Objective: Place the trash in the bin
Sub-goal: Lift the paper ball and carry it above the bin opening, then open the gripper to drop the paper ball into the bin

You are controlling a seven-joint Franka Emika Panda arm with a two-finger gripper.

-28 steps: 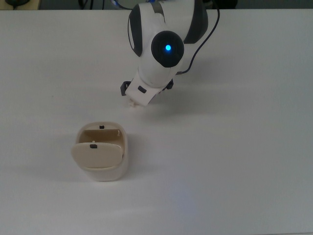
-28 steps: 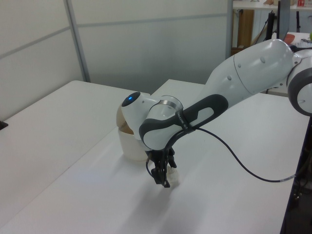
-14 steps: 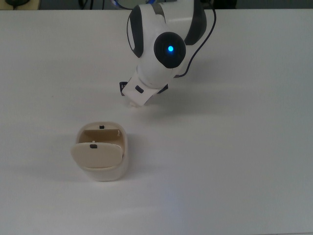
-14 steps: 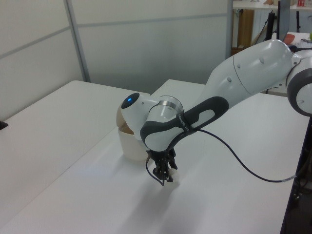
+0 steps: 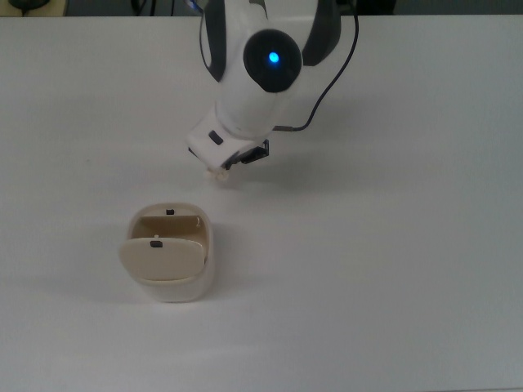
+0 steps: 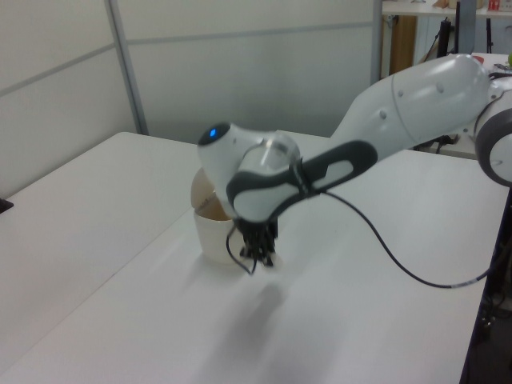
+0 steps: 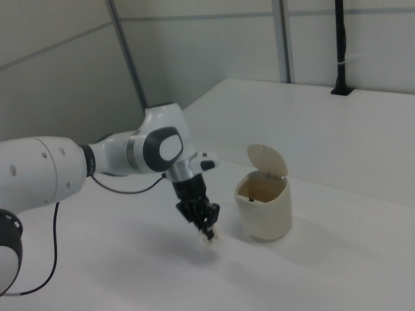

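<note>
One thing matters across the three views: the trash [image 7: 209, 241] and where it sits relative to the bin [image 5: 170, 255]. In the top view the gripper [image 5: 222, 167] hangs over the white table [image 5: 392, 269], up and to the top view's right of the bin, with a small cream lump [image 5: 219, 173] showing just under its tip; half a second ago the wrist was lower and turned slightly differently, so the arm has lifted and swung a little toward the bin. In the left view the gripper [image 6: 258, 257] now hangs just beside the bin [image 6: 214, 234], on the left view's right, where a moment earlier it was down at the tabletop farther from the bin with the wad at its tips; the wad itself is hard to pick out in the left view now. In the right view the gripper [image 7: 206, 228] is to the right view's left of the bin [image 7: 264, 207], its dark fingers closed narrowly on the cream wad, which seems clear of the table with a shadow beneath. The bin's flap lid [image 7: 267, 160] stands open. My reading is that the pickup has succeeded and the carry has begun; what remains is travel over the bin's open mouth and release.
</note>
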